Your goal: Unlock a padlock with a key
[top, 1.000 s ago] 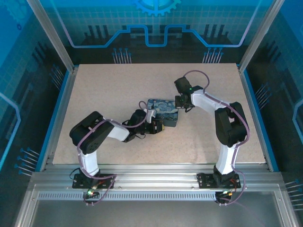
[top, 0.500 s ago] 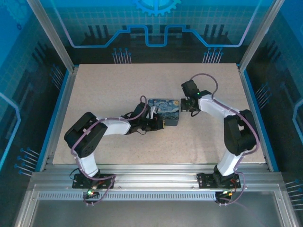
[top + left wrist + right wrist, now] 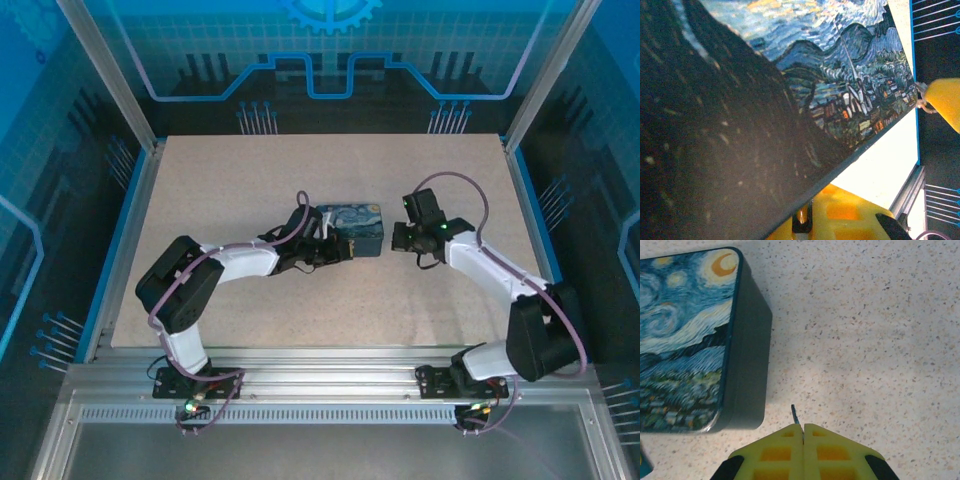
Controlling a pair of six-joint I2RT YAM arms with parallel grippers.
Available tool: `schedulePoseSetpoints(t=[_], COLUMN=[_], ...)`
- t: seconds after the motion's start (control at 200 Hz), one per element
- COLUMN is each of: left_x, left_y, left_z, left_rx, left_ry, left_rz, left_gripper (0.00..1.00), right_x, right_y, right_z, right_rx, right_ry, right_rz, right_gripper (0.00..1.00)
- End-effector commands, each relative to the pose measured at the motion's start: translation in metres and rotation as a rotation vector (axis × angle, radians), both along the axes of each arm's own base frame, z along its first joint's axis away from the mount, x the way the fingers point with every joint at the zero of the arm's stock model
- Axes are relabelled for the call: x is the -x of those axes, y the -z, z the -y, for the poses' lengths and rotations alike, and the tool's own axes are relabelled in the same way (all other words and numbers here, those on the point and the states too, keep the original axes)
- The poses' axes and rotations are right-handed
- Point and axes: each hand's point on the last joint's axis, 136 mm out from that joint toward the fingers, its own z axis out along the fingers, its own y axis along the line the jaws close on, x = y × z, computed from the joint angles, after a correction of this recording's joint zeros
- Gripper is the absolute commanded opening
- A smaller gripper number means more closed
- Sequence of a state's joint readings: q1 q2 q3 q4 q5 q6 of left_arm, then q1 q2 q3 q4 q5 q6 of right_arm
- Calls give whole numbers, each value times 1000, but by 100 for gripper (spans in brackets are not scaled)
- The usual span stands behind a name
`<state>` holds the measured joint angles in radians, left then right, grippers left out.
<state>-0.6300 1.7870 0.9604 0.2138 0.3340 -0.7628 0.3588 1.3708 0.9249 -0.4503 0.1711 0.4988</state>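
Two claws flank the painted tin box point(image 3: 358, 222) in the top view, and the action belongs to the one on the right. The right claw point(image 3: 803, 427) is pressed together, its yellow pads meeting on a seam. Pinched in that seam is the key point(image 3: 794, 414), a thin dark sliver poking out ahead. Its long axis runs along the claw's own line, leaning a touch left. It hangs over bare tabletop point(image 3: 880, 330), near the tin's right wall and not touching it.

Across the tin, the left claw point(image 3: 340, 250) is tucked against the box's near left edge. From its wrist camera the lid swamps the picture, and I cannot tell whether those pads are apart or clamped.

The padlock? Can't pin it down for sure. A small metal loop point(image 3: 921, 98) beside a yellow shape at the tin's corner is the key at the right claw's fingertip.

My read: the lock sits on the left arm's side, so the key must travel leftward past the tin, tip first. Room is generous: a speckled beige surface, with blue-lit walls and metal posts well apart from the work.
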Motion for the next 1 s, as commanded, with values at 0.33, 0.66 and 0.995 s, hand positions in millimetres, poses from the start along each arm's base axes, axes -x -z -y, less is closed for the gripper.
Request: schedulePoseSetpoints(t=[0.33,0.66,0.995], left_x=[-12,-14,-19], left_y=[1,5,6], left_z=[3,5,5], left_rx=[28,42,59], left_ry=[-33,-41,-51], left_rz=[-20,-28,-36], left_gripper=[0,0,0], right_x=[30,45,40], right_y=[-24,-57,-81], right_z=[-34,-59,-61], right_rx=[-301,-528,-658], right_ry=[-104,-208,-149], right_rz=[129,262,327], right_gripper=[0,0,0])
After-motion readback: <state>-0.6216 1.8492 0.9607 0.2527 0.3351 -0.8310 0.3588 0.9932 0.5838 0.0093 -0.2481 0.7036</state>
